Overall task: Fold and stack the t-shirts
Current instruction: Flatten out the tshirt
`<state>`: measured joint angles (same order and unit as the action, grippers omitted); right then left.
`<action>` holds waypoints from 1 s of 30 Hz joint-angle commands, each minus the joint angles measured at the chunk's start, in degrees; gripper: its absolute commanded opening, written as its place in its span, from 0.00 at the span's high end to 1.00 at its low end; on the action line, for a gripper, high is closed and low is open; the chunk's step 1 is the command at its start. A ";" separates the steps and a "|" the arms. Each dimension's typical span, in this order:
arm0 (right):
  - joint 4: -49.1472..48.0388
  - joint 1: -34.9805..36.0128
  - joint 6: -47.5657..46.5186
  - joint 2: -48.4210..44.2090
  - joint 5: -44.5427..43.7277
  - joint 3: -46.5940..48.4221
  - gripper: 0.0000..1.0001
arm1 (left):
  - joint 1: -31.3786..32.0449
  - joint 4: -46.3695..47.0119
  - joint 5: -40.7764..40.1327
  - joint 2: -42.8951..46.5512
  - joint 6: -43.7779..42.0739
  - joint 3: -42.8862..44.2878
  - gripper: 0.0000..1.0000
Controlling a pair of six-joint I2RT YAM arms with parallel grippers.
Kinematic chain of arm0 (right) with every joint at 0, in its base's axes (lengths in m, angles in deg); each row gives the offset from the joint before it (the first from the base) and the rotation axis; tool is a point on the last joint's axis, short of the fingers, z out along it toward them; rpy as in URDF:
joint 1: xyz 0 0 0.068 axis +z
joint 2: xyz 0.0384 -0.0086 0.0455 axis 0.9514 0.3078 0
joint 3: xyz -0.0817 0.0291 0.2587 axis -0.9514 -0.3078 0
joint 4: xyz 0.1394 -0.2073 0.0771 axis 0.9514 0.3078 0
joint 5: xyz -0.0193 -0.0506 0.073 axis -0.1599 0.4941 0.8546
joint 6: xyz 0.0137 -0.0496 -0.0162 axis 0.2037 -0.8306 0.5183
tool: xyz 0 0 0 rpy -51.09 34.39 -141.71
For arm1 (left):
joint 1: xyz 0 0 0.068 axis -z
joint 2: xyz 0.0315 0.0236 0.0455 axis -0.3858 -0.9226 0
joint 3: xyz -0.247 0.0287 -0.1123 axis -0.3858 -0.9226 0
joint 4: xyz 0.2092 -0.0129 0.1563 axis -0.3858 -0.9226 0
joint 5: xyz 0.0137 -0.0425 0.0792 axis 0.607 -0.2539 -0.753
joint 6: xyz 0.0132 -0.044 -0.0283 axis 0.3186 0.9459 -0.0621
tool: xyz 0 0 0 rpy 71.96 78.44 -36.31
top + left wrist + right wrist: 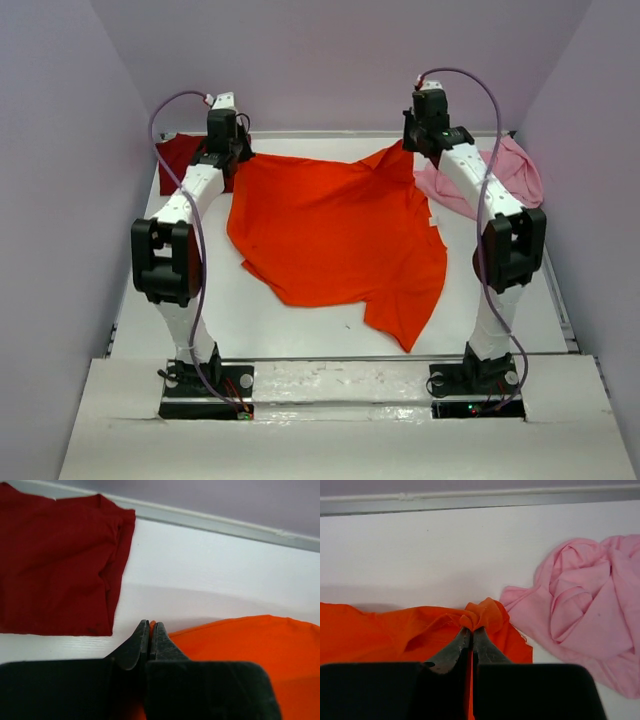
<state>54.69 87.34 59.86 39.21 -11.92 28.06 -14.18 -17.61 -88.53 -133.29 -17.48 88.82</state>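
The orange t-shirt lies spread over the middle of the table, its far edge lifted at both corners. My left gripper is shut on its far left corner; a sliver of orange cloth shows between the fingertips of this gripper. My right gripper is shut on the far right corner, and orange cloth bunches out of that gripper. The maroon t-shirt lies folded at the far left and also shows in the left wrist view. The pink t-shirt lies crumpled at the far right and also shows in the right wrist view.
A raised rail runs along the table's far edge, with lilac walls behind and at both sides. The white table shows bare in front of the orange shirt. The arm bases stand at the near edge.
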 commanded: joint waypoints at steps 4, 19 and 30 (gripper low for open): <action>-4.23 -0.33 1.33 -24.80 2.80 -9.47 1.00 | 1.32 0.64 3.33 28.28 1.35 -7.57 1.00; 13.58 -0.33 8.98 -75.99 15.02 -27.97 1.00 | 7.04 -22.46 3.68 80.42 9.17 -22.28 1.00; 15.28 -0.33 7.93 -50.37 11.26 3.84 1.00 | 7.57 -18.27 2.45 57.07 7.86 2.33 1.00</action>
<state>71.15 87.36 69.41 -23.00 3.03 25.20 -6.99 -40.80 -85.01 -66.91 -8.38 86.11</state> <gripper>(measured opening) 0.027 0.033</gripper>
